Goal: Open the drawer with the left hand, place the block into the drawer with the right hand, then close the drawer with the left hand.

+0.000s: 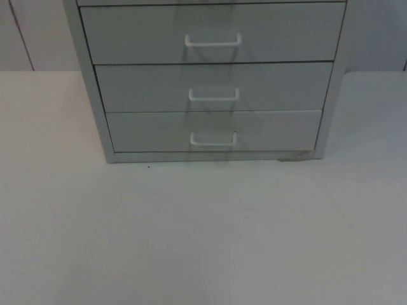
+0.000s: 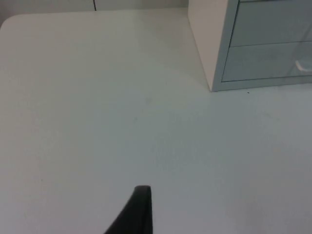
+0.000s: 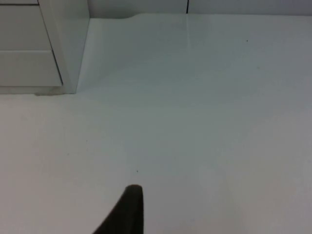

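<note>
table point(image 1: 203, 241): white, bare in front of the cabinet; no block to be made out on it.
left gripper point(image 2: 139, 214): one black fingertip seen over the table, well off the cabinet's left front corner; arm waits; open or closed, cannot tell.
right gripper point(image 3: 127, 212): one black fingertip over the table, well off the cabinet's right front corner; open or closed, cannot tell.
cabinet point(image 1: 89, 108): grey, stands at the table's far side, three drawer fronts seen, all flush.
bottom drawer point(image 1: 159, 132): shut, white handle point(image 1: 213, 140) at its middle.
middle drawer point(image 1: 146, 89): shut, just above.
top drawer point(image 1: 140, 35): shut, farthest up.
progress: looks like the end; no drawer open, block likely placed, drawer closed after.
left to do: nothing, it seems.
drawer vs left gripper: well apart, no touch.
block: place cannot be told.
</note>
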You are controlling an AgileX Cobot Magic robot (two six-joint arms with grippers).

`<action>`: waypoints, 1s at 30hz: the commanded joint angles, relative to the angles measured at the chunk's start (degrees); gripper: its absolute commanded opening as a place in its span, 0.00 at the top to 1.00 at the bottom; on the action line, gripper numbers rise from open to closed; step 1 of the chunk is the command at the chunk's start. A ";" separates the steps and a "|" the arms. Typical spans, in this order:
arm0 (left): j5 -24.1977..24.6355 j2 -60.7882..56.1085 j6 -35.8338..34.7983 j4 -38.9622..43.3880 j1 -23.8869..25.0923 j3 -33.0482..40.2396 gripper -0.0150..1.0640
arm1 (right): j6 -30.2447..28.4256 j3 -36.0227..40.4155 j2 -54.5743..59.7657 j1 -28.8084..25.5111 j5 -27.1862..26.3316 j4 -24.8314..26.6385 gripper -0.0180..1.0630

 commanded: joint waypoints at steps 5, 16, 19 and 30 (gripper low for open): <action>-0.61 -0.16 0.21 -0.82 0.19 0.28 0.01 | 1.02 0.52 -0.19 -0.11 -0.79 -1.09 0.01; -0.61 -0.16 0.21 -0.82 0.19 0.28 0.01 | 1.66 0.52 -0.19 -0.11 -0.79 -1.68 0.01; -0.61 -0.16 0.21 -0.82 0.19 0.28 0.01 | 1.66 0.52 -0.19 -0.11 -0.79 -1.68 0.01; -0.72 -0.16 0.21 -0.82 0.19 0.28 0.01 | 2.27 0.52 -0.19 -0.11 -0.79 -1.70 0.01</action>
